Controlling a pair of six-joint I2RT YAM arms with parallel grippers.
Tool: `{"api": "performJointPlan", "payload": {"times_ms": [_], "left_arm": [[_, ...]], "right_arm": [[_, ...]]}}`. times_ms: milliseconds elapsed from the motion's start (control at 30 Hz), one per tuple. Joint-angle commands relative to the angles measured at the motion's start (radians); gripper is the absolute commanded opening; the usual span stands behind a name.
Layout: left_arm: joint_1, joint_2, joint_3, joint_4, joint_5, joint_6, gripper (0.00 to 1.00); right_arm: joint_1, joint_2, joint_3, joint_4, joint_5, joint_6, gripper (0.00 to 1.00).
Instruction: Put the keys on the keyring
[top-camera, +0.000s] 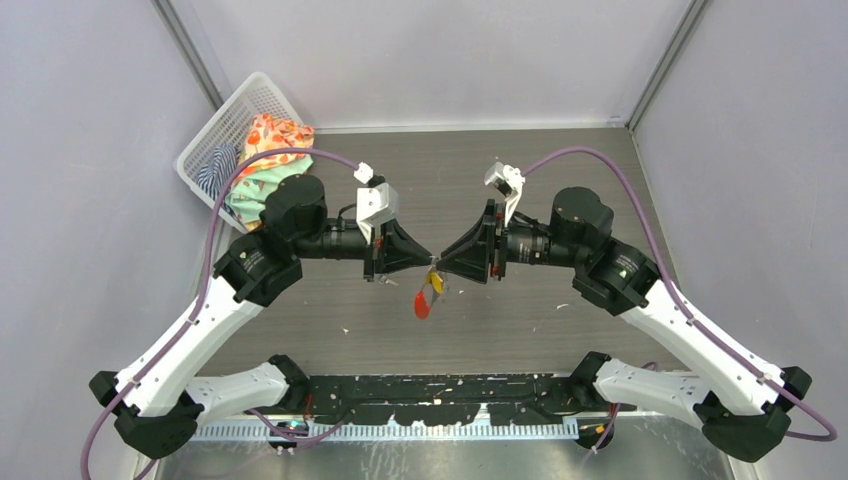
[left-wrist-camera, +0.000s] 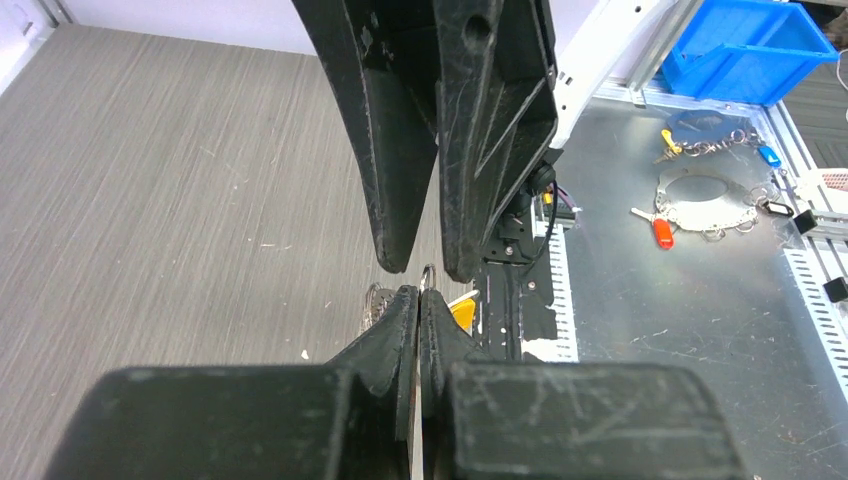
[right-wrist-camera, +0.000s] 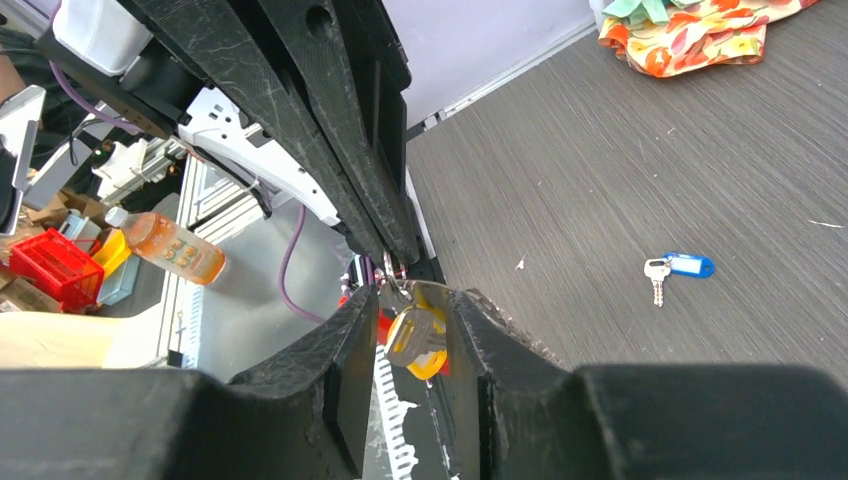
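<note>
Your left jaws are pinched fully shut on the keyring (left-wrist-camera: 428, 272), whose thin wire loop pokes out just past their tips. Your right jaws stand partly open around that loop and grip nothing I can see. The yellow key (right-wrist-camera: 412, 338) dangles between them, and the red tag (top-camera: 422, 304) hangs just beneath. Expect light, stiff, slick metal that swings freely, so take each key by its plastic head. The blue key (right-wrist-camera: 680, 266), silver blade and blue head, lies flat on the desk (right-wrist-camera: 620, 130), well beyond the right jaws.
</note>
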Motion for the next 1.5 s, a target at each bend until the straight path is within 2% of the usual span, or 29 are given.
{"api": "performJointPlan", "payload": {"times_ms": [0, 133, 333, 500, 633, 667, 733, 767, 833, 967, 1133, 1267, 1467], "left_arm": [[-0.002, -0.009, 0.006, 0.075, 0.008, -0.041, 0.00], [-0.002, -0.007, 0.006, 0.078, 0.008, -0.042, 0.00], [-0.002, -0.008, -0.007, 0.074, 0.010, -0.042, 0.00], [0.000, -0.005, -0.018, 0.083, -0.002, -0.046, 0.00], [0.011, -0.001, -0.022, 0.059, -0.012, -0.035, 0.00], [0.012, 0.001, -0.020, 0.049, -0.009, -0.023, 0.05], [0.015, 0.010, -0.001, -0.024, 0.023, 0.058, 0.33], [0.015, 0.018, 0.008, -0.077, 0.040, 0.107, 0.40], [0.015, 0.040, 0.047, -0.175, 0.073, 0.193, 0.47], [0.015, 0.082, 0.103, -0.301, 0.127, 0.335, 0.47], [0.015, 0.119, 0.154, -0.330, 0.120, 0.414, 0.45], [0.015, 0.137, 0.184, -0.382, 0.133, 0.456, 0.43], [0.014, 0.137, 0.173, -0.359, 0.157, 0.438, 0.40]], "right_arm": [[-0.005, 0.012, 0.024, 0.071, -0.019, 0.000, 0.35], [-0.005, 0.020, 0.028, 0.077, -0.021, 0.003, 0.26], [-0.005, 0.022, 0.021, 0.094, -0.024, 0.016, 0.19], [-0.005, 0.029, 0.019, 0.101, -0.049, 0.023, 0.02], [-0.004, 0.031, 0.038, 0.056, -0.058, 0.005, 0.01], [-0.005, 0.035, 0.051, 0.020, -0.053, -0.012, 0.01], [-0.005, 0.046, 0.088, -0.093, -0.045, -0.063, 0.01], [-0.006, 0.054, 0.111, -0.125, -0.046, -0.077, 0.01], [-0.005, 0.076, 0.164, -0.235, -0.053, -0.130, 0.01], [-0.004, 0.132, 0.271, -0.424, -0.081, -0.230, 0.01], [0.015, 0.224, 0.410, -0.608, -0.079, -0.329, 0.01], [0.043, 0.286, 0.487, -0.695, -0.058, -0.366, 0.01], [0.099, 0.362, 0.570, -0.757, 0.000, -0.410, 0.01]]}}
